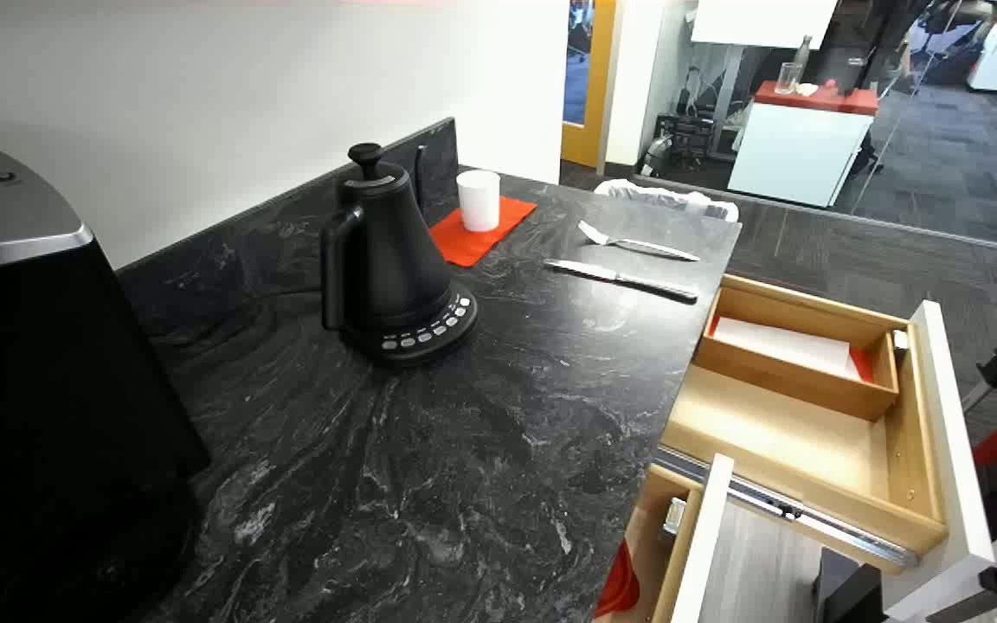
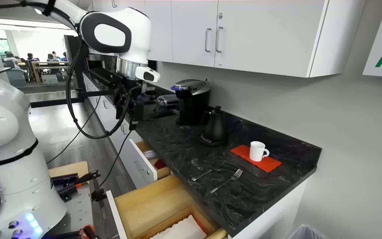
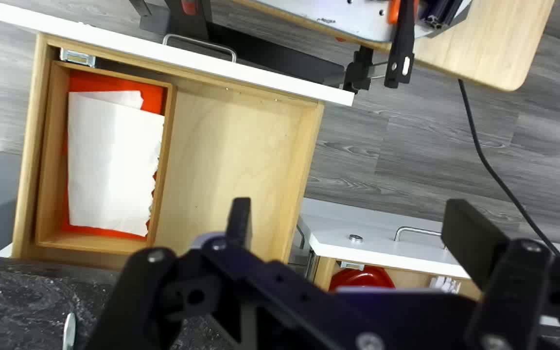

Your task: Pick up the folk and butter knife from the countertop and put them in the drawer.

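1 knife (image 2: 206,174) and 1 fork (image 2: 229,180) lay lower right of my wide-spread, empty gripper (image 3: 350,214) in an exterior view, long axes slanting up rightward.

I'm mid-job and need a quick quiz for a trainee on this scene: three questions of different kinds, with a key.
1. True or false: the fork and the butter knife both lie on the countertop.
2. In the wide-open drawer, relative to its wooden inner box, the white sheets lie: A) beneath; B) beside; C) inside.
3. Fill in: in the wrist view, the pincer is ____ (open or shut).

Key: 1 true; 2 C; 3 open.
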You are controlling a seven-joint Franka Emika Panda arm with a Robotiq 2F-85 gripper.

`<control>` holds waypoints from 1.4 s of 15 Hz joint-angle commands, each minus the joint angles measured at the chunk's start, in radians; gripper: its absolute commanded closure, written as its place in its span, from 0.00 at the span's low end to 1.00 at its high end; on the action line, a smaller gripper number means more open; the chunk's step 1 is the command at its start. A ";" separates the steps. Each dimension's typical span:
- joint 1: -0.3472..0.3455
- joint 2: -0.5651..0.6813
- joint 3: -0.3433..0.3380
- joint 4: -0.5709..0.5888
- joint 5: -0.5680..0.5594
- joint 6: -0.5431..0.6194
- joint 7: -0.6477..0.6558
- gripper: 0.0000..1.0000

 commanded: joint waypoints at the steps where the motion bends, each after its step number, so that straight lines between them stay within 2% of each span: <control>1: -0.004 0.000 0.005 0.001 0.003 -0.002 -0.002 0.00; 17: -0.004 0.000 0.005 0.001 0.003 -0.002 -0.002 0.00; 19: 0.003 0.065 -0.003 0.029 0.002 0.007 -0.025 0.00; 21: 0.020 0.200 -0.008 0.087 0.001 0.057 -0.072 0.00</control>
